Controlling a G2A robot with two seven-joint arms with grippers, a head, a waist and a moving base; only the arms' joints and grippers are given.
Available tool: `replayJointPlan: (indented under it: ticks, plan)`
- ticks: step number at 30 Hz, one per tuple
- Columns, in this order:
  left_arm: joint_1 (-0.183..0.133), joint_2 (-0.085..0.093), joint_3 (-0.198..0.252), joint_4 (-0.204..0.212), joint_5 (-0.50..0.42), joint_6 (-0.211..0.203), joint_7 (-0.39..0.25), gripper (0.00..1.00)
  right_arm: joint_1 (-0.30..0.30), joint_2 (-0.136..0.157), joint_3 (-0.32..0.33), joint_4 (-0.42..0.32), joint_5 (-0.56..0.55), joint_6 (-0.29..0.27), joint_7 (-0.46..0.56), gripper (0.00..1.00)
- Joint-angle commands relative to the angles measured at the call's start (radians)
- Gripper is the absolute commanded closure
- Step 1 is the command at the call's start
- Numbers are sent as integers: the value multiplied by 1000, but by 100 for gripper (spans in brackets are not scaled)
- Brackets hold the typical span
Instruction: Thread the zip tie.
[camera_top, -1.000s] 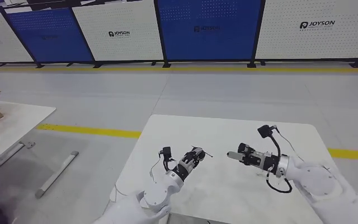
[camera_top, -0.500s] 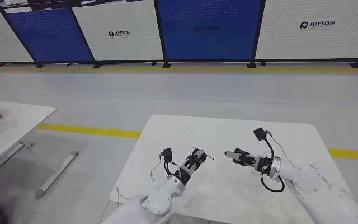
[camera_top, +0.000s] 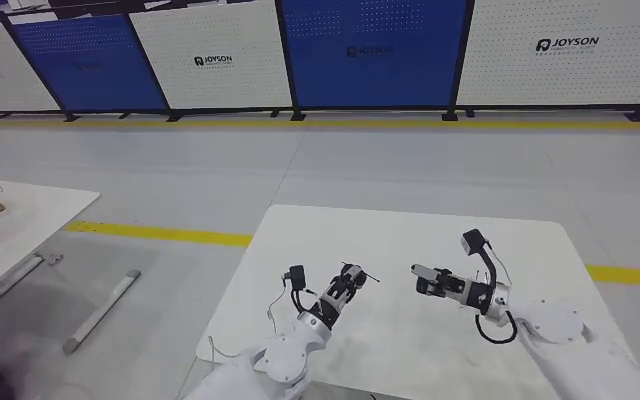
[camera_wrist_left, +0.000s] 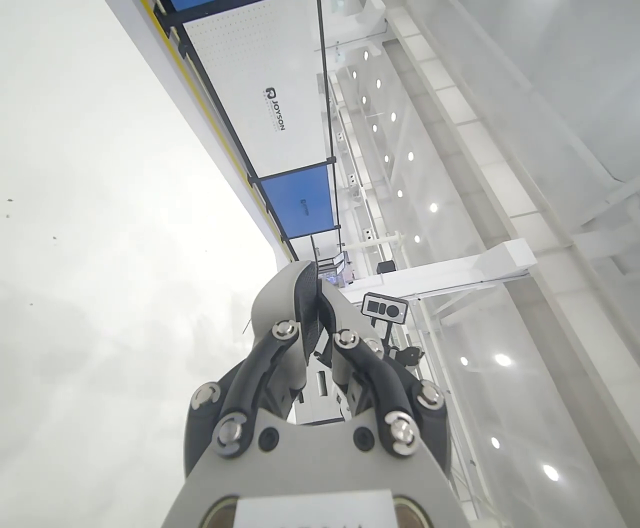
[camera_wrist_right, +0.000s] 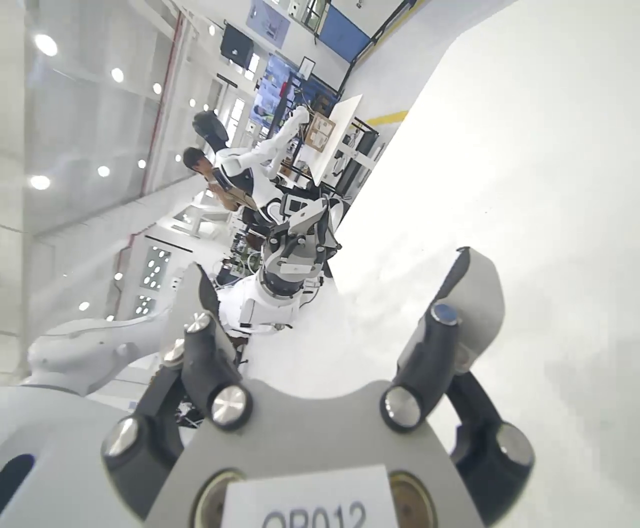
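Top view: left gripper clamped on thin zip tie, I think; right gripper spread, empty. Light, springy, slippery; I'd pinch near tip.

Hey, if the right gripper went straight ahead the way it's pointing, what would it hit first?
Probably the left gripper, shut on the zip tie, nearly dead ahead of the open right gripper. The zip tie's thin free end might come first; depth is unclear.
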Motion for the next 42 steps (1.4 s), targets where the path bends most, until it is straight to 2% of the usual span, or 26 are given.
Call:
replayJointPlan:
  ticks: [1,9,10,19,23,27,36,42]
  plan:
    - [2,-5,1,0,7,4,-2,100,11,-20,-7,41,39,0,50,0]
    - [18,-22,-7,0,32,19,5,100,62,-116,-51,166,89,0,137,0]
    - [18,-22,-7,0,32,19,5,100,65,-120,-52,173,88,0,136,0]
    - [18,-22,-7,0,32,19,5,100,65,-120,-52,173,88,0,136,0]
    - [23,-30,-19,-3,-3,23,3,100,53,-124,-54,174,104,9,159,0]
    - [28,-37,-35,-9,-29,36,-10,100,66,-145,-62,205,162,0,197,0]
    - [29,-38,-39,-9,-30,42,-8,100,66,-145,-62,205,162,0,197,0]
    - [53,-43,-51,-31,-40,43,-56,100,50,-148,-52,190,149,18,157,0]
